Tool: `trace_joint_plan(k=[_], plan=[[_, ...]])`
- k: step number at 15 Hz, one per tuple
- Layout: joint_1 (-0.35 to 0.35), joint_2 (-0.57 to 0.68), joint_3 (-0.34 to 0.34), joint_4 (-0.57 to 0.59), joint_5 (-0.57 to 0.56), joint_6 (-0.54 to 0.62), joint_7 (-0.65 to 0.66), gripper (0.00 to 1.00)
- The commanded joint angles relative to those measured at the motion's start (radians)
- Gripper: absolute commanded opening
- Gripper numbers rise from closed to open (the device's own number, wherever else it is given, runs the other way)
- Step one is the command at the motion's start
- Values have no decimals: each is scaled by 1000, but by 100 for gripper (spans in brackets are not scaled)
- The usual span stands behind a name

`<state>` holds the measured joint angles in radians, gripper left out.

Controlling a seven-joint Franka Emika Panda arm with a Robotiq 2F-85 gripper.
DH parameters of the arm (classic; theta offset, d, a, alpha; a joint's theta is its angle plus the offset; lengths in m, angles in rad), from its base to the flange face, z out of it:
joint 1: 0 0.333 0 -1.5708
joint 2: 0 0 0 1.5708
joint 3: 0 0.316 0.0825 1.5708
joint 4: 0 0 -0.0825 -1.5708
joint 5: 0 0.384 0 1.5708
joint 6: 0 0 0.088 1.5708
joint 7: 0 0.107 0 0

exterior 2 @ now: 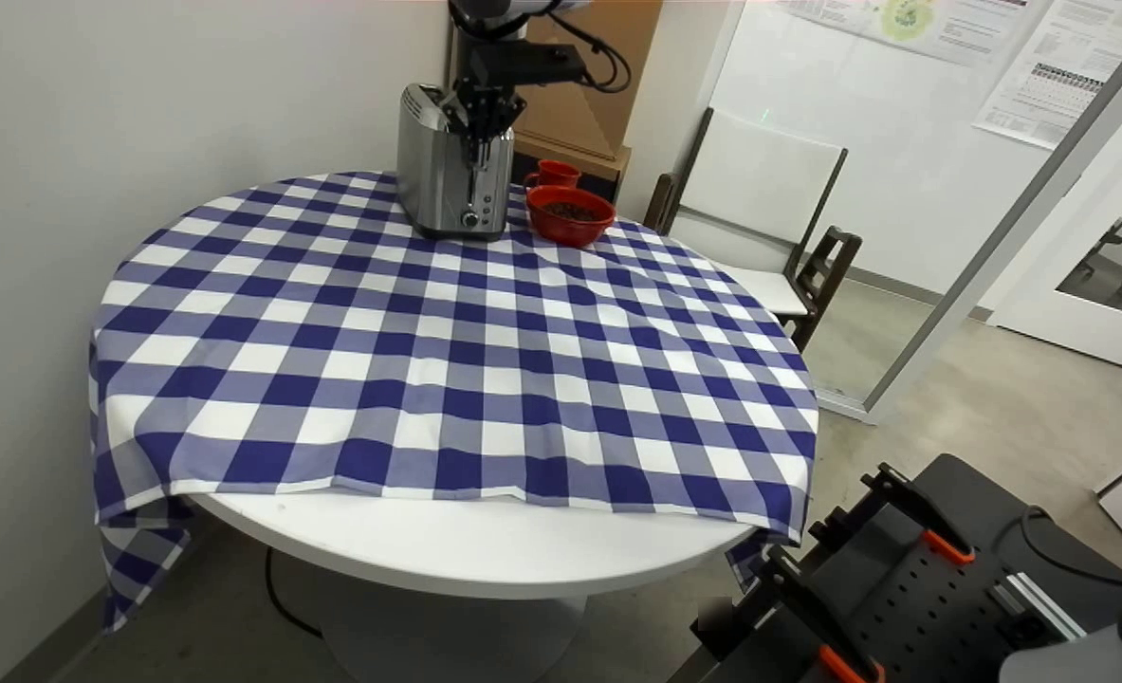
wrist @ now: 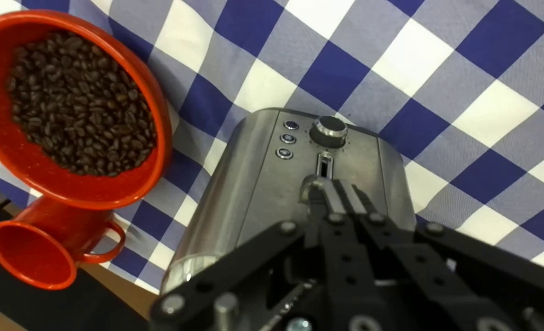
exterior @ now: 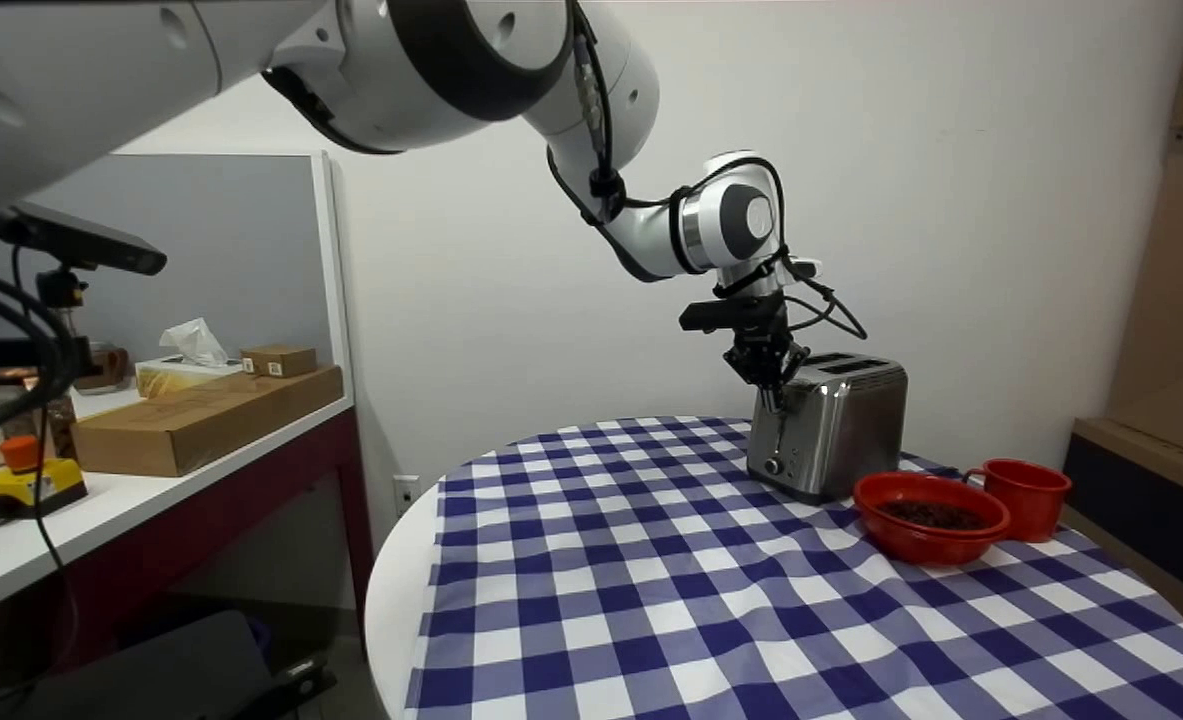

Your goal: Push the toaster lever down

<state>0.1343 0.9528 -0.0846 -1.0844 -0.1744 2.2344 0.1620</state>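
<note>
A silver toaster [exterior: 856,440] stands upright on the checkered cloth, and it also shows in an exterior view [exterior 2: 432,185] and the wrist view [wrist: 272,202]. Its front has a vertical lever slot [wrist: 324,166], a knob [wrist: 329,132] and buttons. The lever [wrist: 305,190] is high in the slot and partly hidden by my fingers. My gripper [wrist: 338,186] is shut, with nothing visible between the fingertips. The fingertips are at the lever, pointing down; whether they touch it I cannot tell. The gripper also shows in both exterior views [exterior: 772,398] [exterior 2: 474,163], in front of the toaster.
A red bowl [exterior: 916,550] of coffee beans stands beside the toaster, also in the wrist view [wrist: 163,124]. A red mug [exterior: 1033,505] stands by the bowl. The wall is behind the round table [exterior: 398,580]. Cardboard boxes [exterior 2: 570,90] stand beyond the mug.
</note>
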Motion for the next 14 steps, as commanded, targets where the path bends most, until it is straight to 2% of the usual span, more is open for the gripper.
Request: trace_joint_plan(k=[1,9,14], plan=[[8,70,-18,73,-17,-2,12,0],[1,161,-14,94,-12,-3,-12,0],[2,154,-8,115,1,-35,-3,0]])
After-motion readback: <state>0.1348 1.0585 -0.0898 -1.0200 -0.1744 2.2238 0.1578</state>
